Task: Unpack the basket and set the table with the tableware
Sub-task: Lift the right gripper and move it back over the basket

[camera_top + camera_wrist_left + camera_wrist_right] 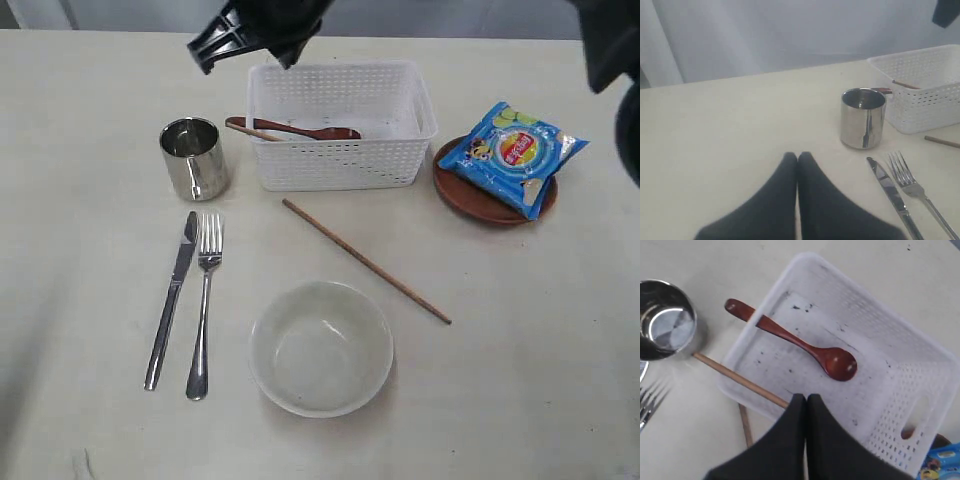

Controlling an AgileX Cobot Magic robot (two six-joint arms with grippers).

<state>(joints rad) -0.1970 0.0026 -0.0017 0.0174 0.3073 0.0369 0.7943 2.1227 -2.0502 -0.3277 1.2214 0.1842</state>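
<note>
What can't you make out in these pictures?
Plate: exterior view, the chips bag covers most of it.
Second chopstick: right wrist view, the shut right gripper covers its far end; exterior view, the basket wall hides most of it.
Knife and fork: left wrist view, the frame edge cuts off their handles.

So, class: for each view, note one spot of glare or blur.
Exterior view: bright reflections on the cup. Left wrist view: the left hand is a dark blur. Right wrist view: the right hand is blurred; a small glint on the spoon.
</note>
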